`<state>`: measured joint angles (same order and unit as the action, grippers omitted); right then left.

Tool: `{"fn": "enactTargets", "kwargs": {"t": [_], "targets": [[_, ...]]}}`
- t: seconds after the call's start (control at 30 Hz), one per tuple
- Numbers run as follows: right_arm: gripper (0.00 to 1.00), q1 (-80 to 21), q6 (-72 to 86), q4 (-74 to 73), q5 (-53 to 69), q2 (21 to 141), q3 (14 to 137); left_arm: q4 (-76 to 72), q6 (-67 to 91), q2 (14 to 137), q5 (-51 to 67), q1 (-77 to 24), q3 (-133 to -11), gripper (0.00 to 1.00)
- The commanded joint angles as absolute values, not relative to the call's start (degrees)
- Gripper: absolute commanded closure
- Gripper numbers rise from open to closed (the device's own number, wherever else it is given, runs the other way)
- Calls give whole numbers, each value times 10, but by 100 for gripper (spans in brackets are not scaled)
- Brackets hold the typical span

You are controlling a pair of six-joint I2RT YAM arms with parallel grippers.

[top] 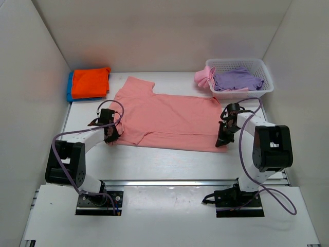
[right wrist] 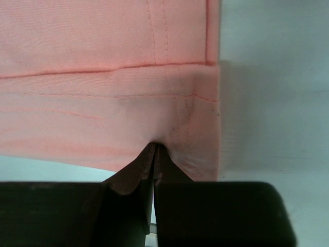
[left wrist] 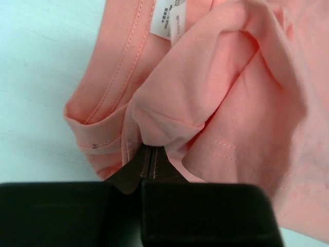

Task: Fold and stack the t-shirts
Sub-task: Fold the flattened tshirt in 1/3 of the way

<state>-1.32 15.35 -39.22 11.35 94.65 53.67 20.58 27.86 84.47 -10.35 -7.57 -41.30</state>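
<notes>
In the upper left of the top view, a folded orange t-shirt lies on a blue t-shirt, of which the left and front edges show. Below and to the right of them, the left gripper sits at the lower-left corner of the salmon-pink t-shirt. This shirt is spread flat across the middle of the table, with its hem to the right. In the left wrist view, the left gripper's fingers are pressed together on a bunched fold of the pink cloth. A white label lies at the top of that frame. At the shirt's lower-right corner, the right gripper pinches in the same way. In the right wrist view its fingertips meet on the stitched hem, just in from the corner. In the upper right, a white lattice basket holds a lavender t-shirt. A brighter pink t-shirt hangs over the basket's left rim.
</notes>
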Motion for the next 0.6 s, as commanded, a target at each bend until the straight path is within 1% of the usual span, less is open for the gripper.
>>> {"fn": "enactTargets", "kwargs": {"t": [0.0, 0.17, 0.23, 0.27, 0.3, 0.33, 0.37, 0.4, 0.5, 0.57], "targets": [[100, -1, 119, -430, 58, 976, 535, 264, 241, 864, -142, -76, -428, 100], [100, 25, 113, -448, 33, 995, 556, 291, 175, 853, -167, -62, -465, 100], [100, 30, 105, -462, 22, 1011, 568, 307, 131, 852, -196, -69, -478, 100], [100, 38, 103, -468, 12, 1014, 576, 315, 121, 856, -213, -75, -486, 92], [100, 42, 103, -471, 10, 1019, 582, 322, 102, 857, -221, -76, -489, 87], [100, 48, 103, -480, 8, 1022, 584, 330, 95, 860, -234, -76, -492, 85], [100, 51, 98, -474, 14, 1024, 580, 335, 85, 866, -222, -70, -494, 85], [100, 49, 100, -476, 16, 1025, 583, 337, 75, 868, -218, -65, -490, 78], [100, 39, 99, -480, 0, 1029, 586, 351, 63, 877, -227, -63, -491, 77], [100, 33, 99, -483, 0, 1034, 591, 351, 62, 888, -226, -71, -487, 74]]}}
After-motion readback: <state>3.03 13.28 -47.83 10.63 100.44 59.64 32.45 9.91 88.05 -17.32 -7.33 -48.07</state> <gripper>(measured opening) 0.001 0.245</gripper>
